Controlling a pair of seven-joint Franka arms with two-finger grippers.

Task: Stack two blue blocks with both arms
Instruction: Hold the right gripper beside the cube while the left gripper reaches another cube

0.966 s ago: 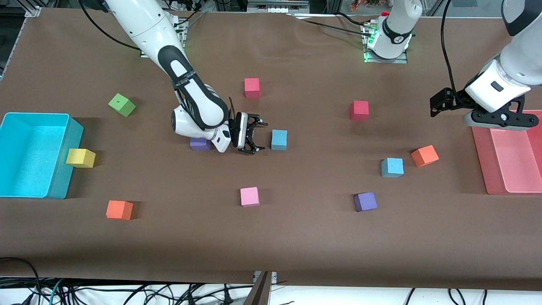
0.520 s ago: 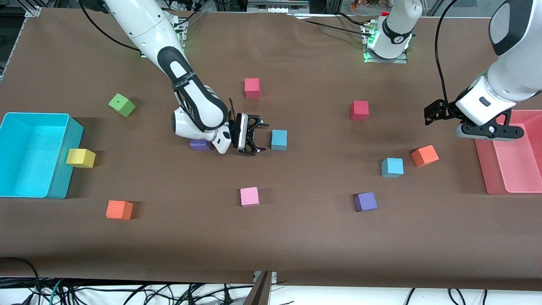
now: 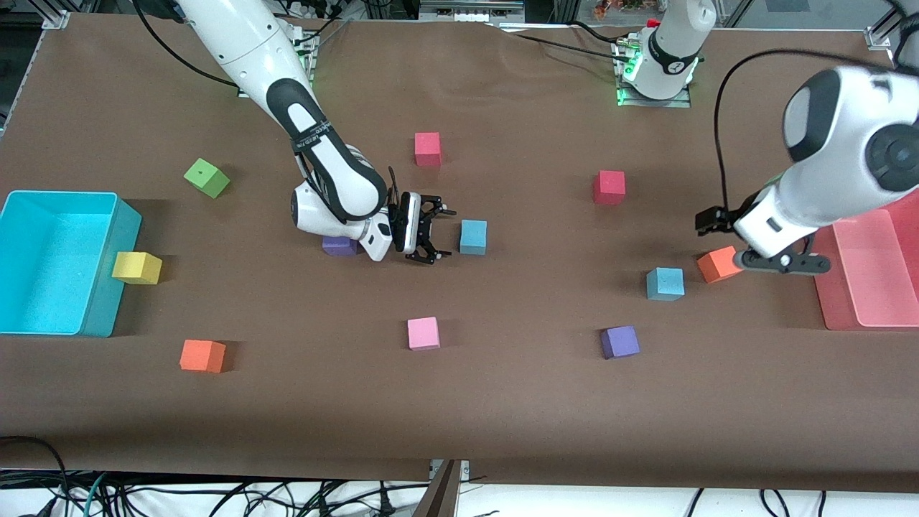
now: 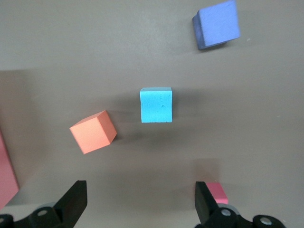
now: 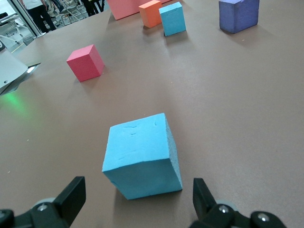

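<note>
1. Front view: I see my right gripper (image 3: pixel 429 233) spread wide, low over the table, just beside one blue block (image 3: pixel 473 237).
2. My left gripper (image 3: pixel 779 262), also spread and empty, hangs above the orange cube (image 3: pixel 716 264); the other blue block (image 3: pixel 665 283) lies nearby, nearer the camera.

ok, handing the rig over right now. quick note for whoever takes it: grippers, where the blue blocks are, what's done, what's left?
Right gripper: open, empty, low at the table beside one blue block, which sits just ahead of its fingers.
Left gripper: open, empty, up over the orange cube near the pink tray; the second blue block lies beside that orange cube, toward the right arm's end.
Done: nothing gripped, both blue blocks sit apart on the table.
Left: grasp both blocks, bring them together, set one on the other. Ignore the purple cubes.
</note>
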